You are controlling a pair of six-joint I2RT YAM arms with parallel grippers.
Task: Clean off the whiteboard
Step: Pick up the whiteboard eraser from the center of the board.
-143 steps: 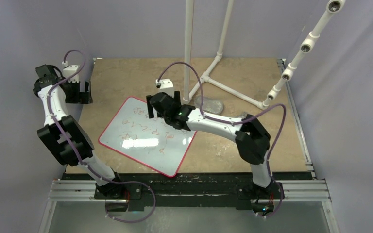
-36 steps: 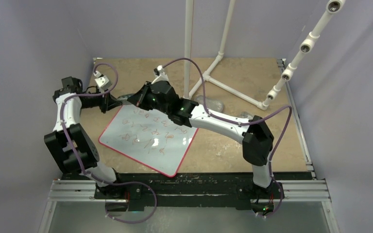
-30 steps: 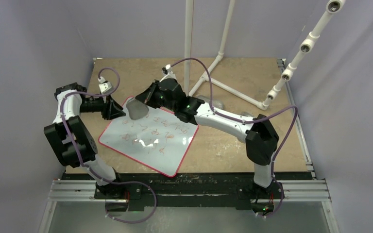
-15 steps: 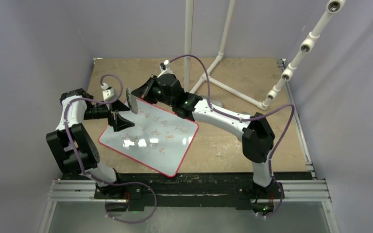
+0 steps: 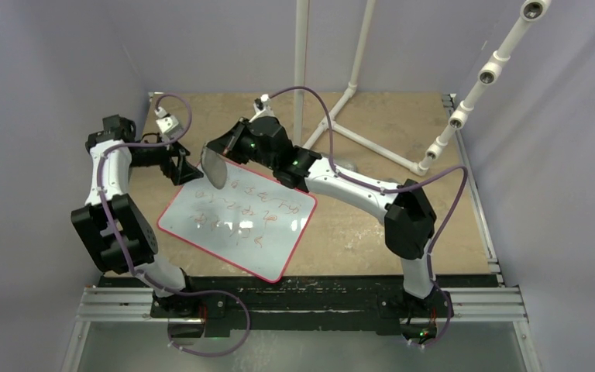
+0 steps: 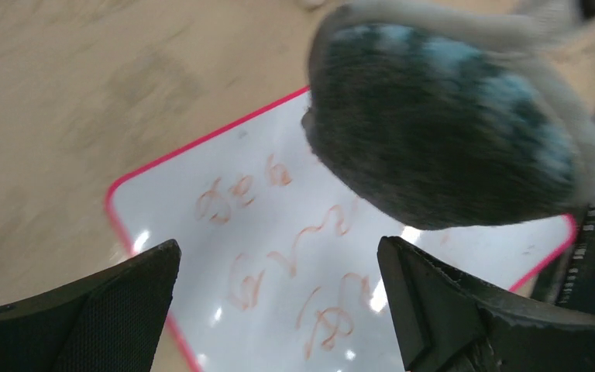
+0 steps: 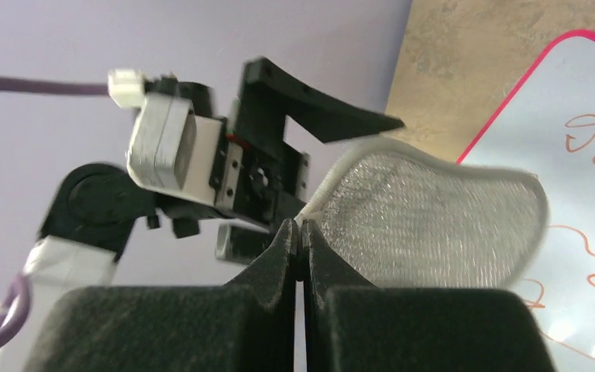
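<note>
Nothing legible — the whiteboard [image 5: 236, 221] bears only unreadable red scribbles [image 6: 248, 279].

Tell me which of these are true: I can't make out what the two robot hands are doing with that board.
1. The right hand pinches a grey pad by its edge. True.
2. The whiteboard is wiped clean. False: red scribbles cover it.
3. The left hand is open. True.
4. The left hand grips the grey pad. False: it holds nothing; only the right hand has the pad.

pad [image 5: 215, 168] hangs over the whiteboard [image 5: 240, 225] at its far-left corner.
</note>
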